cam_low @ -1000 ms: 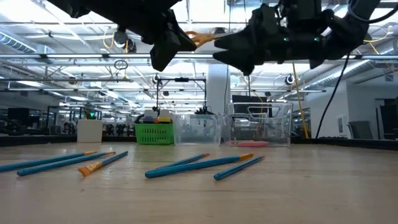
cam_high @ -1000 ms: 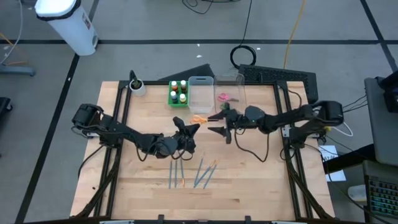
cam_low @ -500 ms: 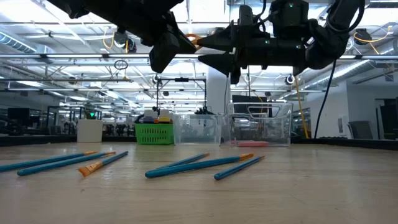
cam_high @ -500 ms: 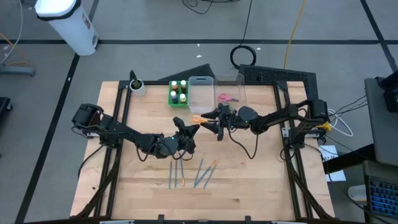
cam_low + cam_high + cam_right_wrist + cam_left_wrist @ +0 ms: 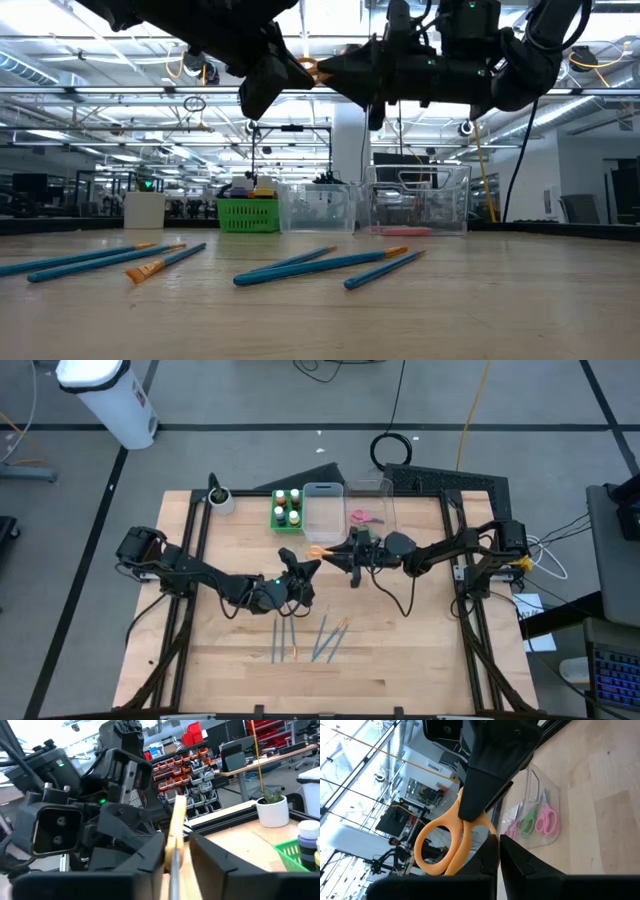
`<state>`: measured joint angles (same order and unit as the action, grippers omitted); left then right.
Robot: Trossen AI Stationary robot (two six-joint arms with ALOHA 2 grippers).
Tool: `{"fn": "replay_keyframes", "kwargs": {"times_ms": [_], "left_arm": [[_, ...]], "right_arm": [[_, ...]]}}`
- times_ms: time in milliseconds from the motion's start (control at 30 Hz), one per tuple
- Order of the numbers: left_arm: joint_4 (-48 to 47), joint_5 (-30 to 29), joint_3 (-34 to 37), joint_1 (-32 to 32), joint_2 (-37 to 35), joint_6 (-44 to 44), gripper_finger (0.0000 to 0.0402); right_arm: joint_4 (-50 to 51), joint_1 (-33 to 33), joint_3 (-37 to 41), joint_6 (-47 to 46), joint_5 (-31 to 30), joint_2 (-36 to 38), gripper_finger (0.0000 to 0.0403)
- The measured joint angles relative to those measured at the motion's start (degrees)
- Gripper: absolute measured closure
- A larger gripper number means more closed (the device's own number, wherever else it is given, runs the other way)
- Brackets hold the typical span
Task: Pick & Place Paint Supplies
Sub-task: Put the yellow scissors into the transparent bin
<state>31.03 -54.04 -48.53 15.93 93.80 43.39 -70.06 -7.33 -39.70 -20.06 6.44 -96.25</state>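
High view shows you the left gripper [image 5: 305,568] clamped on the handle of the small orange-handled scissors [image 5: 318,551], held in the air above the wooden table [image 5: 400,650]. Your right gripper [image 5: 343,554] meets it from the opposite side, its fingers closing on the blades. Pink and green scissors [image 5: 362,517] lie in the clear plastic bin [image 5: 372,488]. Blue-handled brushes [image 5: 325,639] rest on the table nearer you.
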Motion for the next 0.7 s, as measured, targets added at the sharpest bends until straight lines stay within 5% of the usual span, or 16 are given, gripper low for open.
{"fn": "replay_keyframes", "kwargs": {"times_ms": [167, 400, 700], "left_arm": [[0.0, 0.7, 0.0, -0.1, 0.0, -1.4, 0.0387], [-1.4, 7.2, 0.0, -0.2, -0.1, -5.9, 0.0399], [-1.0, 8.2, 0.0, -0.7, 0.0, -14.4, 0.0367]], "right_arm": [[0.0, -0.1, 0.0, 0.6, 4.2, 0.0, 0.0383], [2.6, -1.4, 0.2, 1.9, 7.5, 1.8, 0.0379], [12.7, -5.8, 2.0, 6.0, 6.9, 10.5, 0.0383]]}}
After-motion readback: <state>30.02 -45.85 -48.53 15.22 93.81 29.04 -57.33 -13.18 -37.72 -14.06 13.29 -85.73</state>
